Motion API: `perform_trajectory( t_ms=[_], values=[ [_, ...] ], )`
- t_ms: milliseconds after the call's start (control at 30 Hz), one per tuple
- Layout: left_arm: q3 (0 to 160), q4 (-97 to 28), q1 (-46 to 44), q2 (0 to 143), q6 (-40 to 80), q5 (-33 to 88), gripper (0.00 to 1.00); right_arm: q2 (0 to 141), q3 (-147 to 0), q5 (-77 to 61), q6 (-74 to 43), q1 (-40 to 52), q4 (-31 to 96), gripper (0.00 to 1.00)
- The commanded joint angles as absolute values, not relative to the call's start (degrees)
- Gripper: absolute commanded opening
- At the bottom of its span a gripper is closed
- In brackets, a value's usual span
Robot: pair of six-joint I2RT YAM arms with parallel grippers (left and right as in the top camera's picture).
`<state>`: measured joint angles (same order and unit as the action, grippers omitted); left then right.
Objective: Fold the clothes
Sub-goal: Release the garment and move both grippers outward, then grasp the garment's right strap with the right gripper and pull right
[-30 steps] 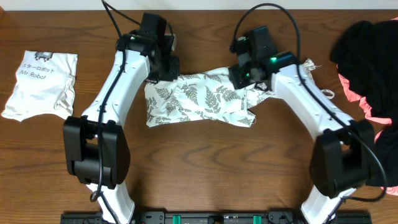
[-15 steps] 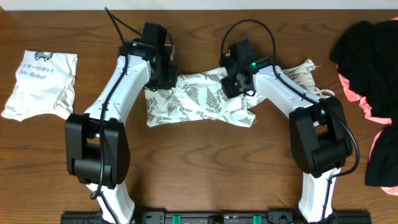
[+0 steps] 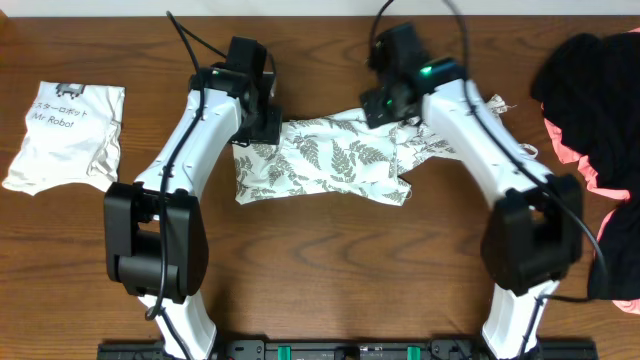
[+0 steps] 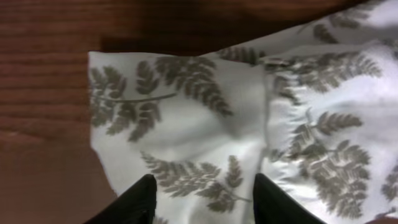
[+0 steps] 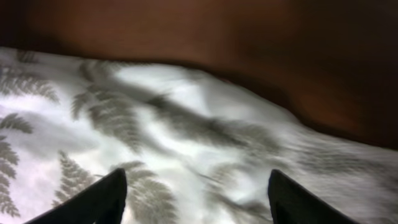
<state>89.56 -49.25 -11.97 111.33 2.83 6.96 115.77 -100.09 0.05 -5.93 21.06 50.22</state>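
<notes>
Left wrist view: left gripper (image 4: 202, 198) spread over the clothes (image 4: 205, 130), holding nothing; right gripper (image 5: 196, 193) likewise spread; risk: unheld fold may spring open.

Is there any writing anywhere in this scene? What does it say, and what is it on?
"Mr Robot": on the white shirt, far left.
Line of characters above it: "スターロボット".
Fern cloth: no writing seen.
</notes>
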Motion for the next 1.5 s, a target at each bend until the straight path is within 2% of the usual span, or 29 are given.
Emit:
perform_trajectory(
  t_ms=[0,167,267,367,533,633,700,833,867,967,1200,1467],
  values=[
    [90.17,-49.41,-9.74,111.44,2.94,5.28,0.55,113.01,-102.28,6.15,-9.41,15.05,53.41,0.74],
    [90.17,-49.21,-4.99,111.44,6.48,5.28,0.58,113.14,-101.80,5.56,-9.82,6.66,57.36,0.77],
    [90.17,-49.45,-1.74,111.44,8.95,5.37,0.69,113.16,-100.92,5.58,-9.30,2.22,57.30,0.80],
    [90.17,-50.39,0.38,111.44,8.93,5.54,0.75,113.16,-99.61,5.30,-8.82,-1.30,56.51,0.86],
    [90.08,-51.13,1.89,111.44,8.91,5.50,0.79,113.16,-94.19,-8.73,-2.68,-5.30,53.06,0.88],
    [90.08,-50.76,2.37,111.44,8.91,5.48,0.79,113.16,-92.73,-17.21,-0.05,-5.63,54.59,0.74],
    [90.08,-50.48,2.63,111.44,8.91,5.48,0.79,112.68,-92.73,-17.56,0.93,-4.99,56.05,0.70],
    [90.08,-50.30,2.83,111.44,8.88,5.48,0.79,112.07,-92.73,-6.22,-2.42,-4.56,57.08,0.79],
    [90.06,-50.33,2.83,111.44,8.88,5.48,0.79,112.16,-92.71,-3.79,-2.55,-4.75,56.71,0.84],
    [89.76,-50.09,2.83,111.44,8.82,5.02,0.80,112.77,-92.60,-2.37,-2.48,-5.93,55.44,0.93],
    [89.10,-49.23,2.83,111.46,8.69,2.92,0.84,113.82,-89.45,-6.24,0.99,-8.34,48.10,0.99],
    [89.10,-49.50,2.83,111.46,8.69,2.92,0.84,114.04,-81.17,-10.70,0.95,-8.99,34.15,0.99]
  ],
)
